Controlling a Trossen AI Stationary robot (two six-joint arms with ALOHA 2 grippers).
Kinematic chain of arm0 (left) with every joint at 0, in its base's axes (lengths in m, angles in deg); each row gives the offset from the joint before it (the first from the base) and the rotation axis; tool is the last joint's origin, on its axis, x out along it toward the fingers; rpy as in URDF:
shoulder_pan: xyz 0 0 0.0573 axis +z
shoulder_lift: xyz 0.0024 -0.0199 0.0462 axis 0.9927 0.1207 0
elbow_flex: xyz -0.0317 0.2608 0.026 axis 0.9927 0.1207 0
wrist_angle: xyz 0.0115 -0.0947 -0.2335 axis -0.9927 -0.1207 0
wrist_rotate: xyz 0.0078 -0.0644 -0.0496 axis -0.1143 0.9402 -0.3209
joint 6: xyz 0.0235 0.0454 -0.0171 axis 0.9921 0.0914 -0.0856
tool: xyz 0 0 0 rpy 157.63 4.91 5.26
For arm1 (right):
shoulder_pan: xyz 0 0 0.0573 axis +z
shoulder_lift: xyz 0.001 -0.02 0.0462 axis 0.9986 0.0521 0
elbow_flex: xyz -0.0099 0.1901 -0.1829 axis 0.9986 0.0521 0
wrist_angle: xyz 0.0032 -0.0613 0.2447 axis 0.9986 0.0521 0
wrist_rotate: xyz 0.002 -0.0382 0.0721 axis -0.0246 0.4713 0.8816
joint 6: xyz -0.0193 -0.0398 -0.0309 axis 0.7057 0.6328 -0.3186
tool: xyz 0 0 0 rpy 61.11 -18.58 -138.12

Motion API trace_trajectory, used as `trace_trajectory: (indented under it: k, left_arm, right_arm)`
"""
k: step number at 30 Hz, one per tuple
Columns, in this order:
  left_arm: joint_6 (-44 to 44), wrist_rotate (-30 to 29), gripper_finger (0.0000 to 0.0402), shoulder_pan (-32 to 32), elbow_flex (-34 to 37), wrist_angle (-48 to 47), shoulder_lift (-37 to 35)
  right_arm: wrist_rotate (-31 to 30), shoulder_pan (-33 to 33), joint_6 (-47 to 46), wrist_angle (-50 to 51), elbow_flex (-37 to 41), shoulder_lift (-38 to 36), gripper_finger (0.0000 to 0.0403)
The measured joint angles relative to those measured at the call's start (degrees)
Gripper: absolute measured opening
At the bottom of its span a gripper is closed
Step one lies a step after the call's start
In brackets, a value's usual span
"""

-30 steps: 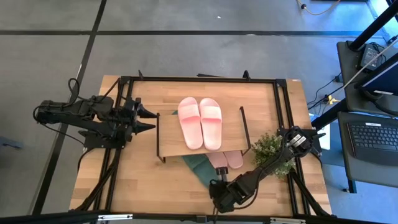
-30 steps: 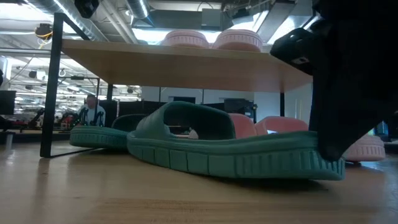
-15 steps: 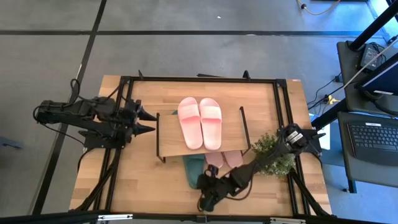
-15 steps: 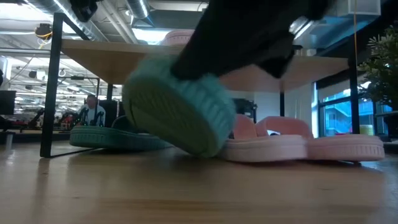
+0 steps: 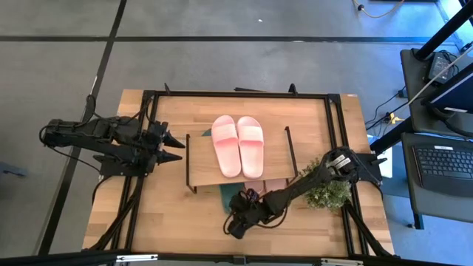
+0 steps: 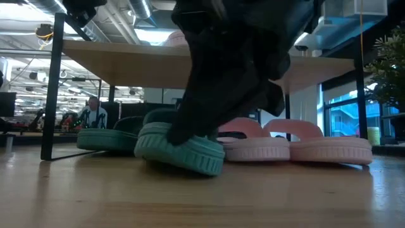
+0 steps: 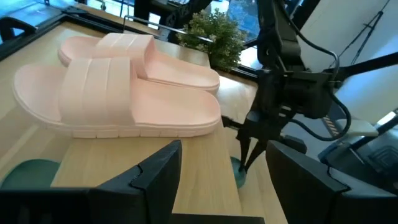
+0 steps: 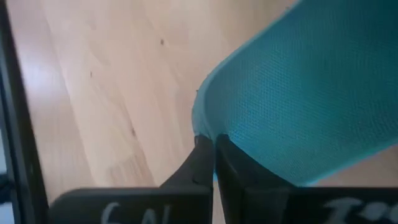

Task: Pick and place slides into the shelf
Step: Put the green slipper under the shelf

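Because the right arm fills the middle of the low view, we see only the ribbed heel of the dark green slide (image 6: 180, 152) it carries, tilted with that end on the worktop (image 6: 190, 202) in front of the shelf (image 6: 126, 63). From above, that slide (image 5: 230, 196) is mostly under the shelf's board and the arm, so only a sliver shows. The right pincer (image 8: 211, 158) is pinched shut on the slide's rim, its fingers pressed together over the teal edge. A second green slide (image 6: 104, 138) lies flat farther back under the shelf, partly hidden. One pink pair (image 6: 297, 147) sits under the shelf's right half, barely visible from above, and another pink pair (image 5: 238, 145) rests on the top board. The left pincer (image 5: 176, 146) waits beside the shelf's left end with its fingers spread wide, holding nothing. A second ago the green slide lay flat and long across the front, gripped at its right end; it has since been swung round and pushed leftward and inward, and the right arm has moved left with it, uncovering the pink pair below.
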Motion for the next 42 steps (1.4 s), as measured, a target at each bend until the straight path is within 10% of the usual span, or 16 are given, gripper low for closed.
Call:
trace_trajectory:
  k: [33, 42]
  left_arm:
    - [0.20, 1.18, 0.0224, 0.02, 0.00, -1.87, -0.04]
    - [0.22, 1.17, 0.0224, 0.02, 0.00, -1.85, -0.04]
  right_arm:
    - [-4.39, -6.15, 3.39, 3.33, -4.83, 3.02, 0.0009]
    - [-2.20, -4.98, 3.27, 1.04, -4.80, 3.02, 0.0096]
